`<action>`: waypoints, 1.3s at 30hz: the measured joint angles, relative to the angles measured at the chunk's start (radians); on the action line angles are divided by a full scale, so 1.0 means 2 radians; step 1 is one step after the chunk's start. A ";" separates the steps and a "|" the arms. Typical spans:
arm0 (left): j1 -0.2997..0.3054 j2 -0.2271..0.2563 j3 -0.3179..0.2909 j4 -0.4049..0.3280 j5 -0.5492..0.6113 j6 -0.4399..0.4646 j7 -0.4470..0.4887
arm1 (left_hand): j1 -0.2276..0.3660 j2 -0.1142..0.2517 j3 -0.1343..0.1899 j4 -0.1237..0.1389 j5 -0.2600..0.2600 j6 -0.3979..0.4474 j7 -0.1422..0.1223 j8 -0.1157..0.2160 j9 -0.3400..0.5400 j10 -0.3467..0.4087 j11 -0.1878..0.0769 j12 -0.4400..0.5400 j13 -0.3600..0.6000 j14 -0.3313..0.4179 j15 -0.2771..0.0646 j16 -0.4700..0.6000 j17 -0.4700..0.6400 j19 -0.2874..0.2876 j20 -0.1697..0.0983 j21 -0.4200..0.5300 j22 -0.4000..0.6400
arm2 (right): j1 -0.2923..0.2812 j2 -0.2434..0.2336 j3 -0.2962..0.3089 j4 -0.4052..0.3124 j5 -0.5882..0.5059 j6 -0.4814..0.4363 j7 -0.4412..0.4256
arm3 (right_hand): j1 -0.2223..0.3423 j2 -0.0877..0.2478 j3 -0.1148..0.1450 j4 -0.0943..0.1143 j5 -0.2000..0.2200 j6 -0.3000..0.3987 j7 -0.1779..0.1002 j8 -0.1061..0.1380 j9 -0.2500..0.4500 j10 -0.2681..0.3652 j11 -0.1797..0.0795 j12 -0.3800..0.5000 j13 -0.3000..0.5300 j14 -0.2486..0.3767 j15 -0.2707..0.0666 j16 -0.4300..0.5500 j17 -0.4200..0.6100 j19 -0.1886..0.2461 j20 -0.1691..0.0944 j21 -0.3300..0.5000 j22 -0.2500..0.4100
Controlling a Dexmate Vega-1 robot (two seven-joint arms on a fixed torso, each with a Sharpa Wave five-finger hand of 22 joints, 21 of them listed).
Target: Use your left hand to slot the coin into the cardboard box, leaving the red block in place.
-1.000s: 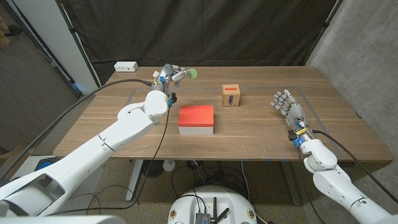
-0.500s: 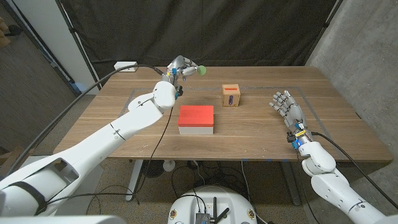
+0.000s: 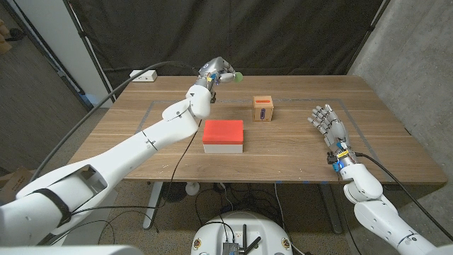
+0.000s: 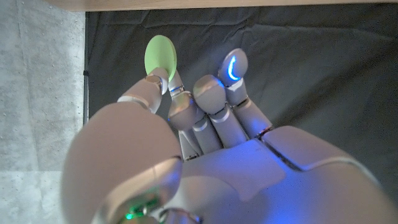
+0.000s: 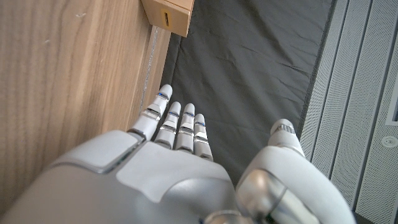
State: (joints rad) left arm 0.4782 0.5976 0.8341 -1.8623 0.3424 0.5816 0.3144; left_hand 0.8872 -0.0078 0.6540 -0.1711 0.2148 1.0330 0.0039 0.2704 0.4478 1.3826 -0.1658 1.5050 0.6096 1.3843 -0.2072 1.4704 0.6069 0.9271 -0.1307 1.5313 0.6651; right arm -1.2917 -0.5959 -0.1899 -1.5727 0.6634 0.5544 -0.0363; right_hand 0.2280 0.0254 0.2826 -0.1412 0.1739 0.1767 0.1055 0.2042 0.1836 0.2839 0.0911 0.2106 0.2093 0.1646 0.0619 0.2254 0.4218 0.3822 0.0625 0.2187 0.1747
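Risk lies mainly in the carry: the left hand [image 3: 216, 71] pinches the green coin [image 3: 238, 76] by its edge between fingertips, raised above the far part of the desk [image 3: 127, 142], well left of and beyond the cardboard box [image 3: 263, 108]. So thin a hold could let the coin tilt or slip before it meets the slot on the box's top. A low sweep might also nudge the red block [image 3: 224, 135], just left of the box and nearer. The right hand [image 3: 327, 122] waits right of the box, fingers spread, empty.
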 measured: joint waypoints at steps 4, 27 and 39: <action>-0.015 -0.013 0.015 0.020 0.034 -0.002 -0.011 | 0.000 0.000 0.003 0.000 0.000 0.000 0.000 0.000 0.000 0.000 0.000 0.000 0.000 0.000 0.000 0.001 0.004 -0.001 0.001 0.000 0.001 | -0.003 0.000 0.001 -0.002 -0.001 0.000 -0.003 | 0.000 0.000 0.000 0.000 0.000 0.000 0.000 0.000 0.000 0.000 0.000 0.000 0.000 0.003 -0.003 0.000 0.000 0.000 0.000 0.000 0.000; -0.095 -0.072 0.080 0.116 0.165 -0.038 -0.106 | 0.000 0.000 0.004 0.000 0.000 0.005 -0.005 -0.004 -0.006 0.001 0.003 0.000 0.010 0.000 0.000 0.002 0.011 -0.008 0.003 0.002 0.000 | -0.016 0.002 0.006 -0.011 -0.006 0.000 -0.015 | 0.000 0.000 0.000 0.000 0.000 0.000 0.000 0.000 0.000 0.000 0.000 0.000 0.000 0.003 -0.003 0.000 -0.002 0.002 0.002 -0.002 0.000; -0.125 -0.098 0.106 0.152 0.208 -0.049 -0.164 | 0.000 0.000 0.003 -0.001 0.000 0.005 -0.005 -0.006 -0.010 0.001 0.003 -0.002 0.009 0.000 0.000 -0.002 0.012 -0.008 0.003 0.002 -0.004 | -0.017 0.003 0.008 -0.011 -0.006 0.000 -0.016 | 0.000 0.000 0.000 0.000 0.000 0.000 0.000 0.000 0.000 0.000 0.000 0.000 0.000 0.003 -0.003 0.000 -0.002 0.002 0.002 -0.002 0.000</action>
State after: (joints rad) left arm 0.2277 0.4008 1.0454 -1.5579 0.7577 0.4838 -0.0127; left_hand 0.8871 -0.0079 0.6594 -0.1741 0.2146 1.0428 -0.0061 0.2592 0.4274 1.3845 -0.1604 1.5013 0.6279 1.3844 -0.2071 1.4657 0.6314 0.9110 -0.1253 1.5354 0.6576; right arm -1.3261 -0.5903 -0.1743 -1.5950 0.6524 0.5537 -0.0682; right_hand 0.2279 0.0253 0.2827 -0.1412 0.1739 0.1765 0.1057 0.2042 0.1835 0.2838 0.0911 0.2107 0.2095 0.1699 0.0566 0.2254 0.4172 0.3858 0.0661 0.2147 0.1747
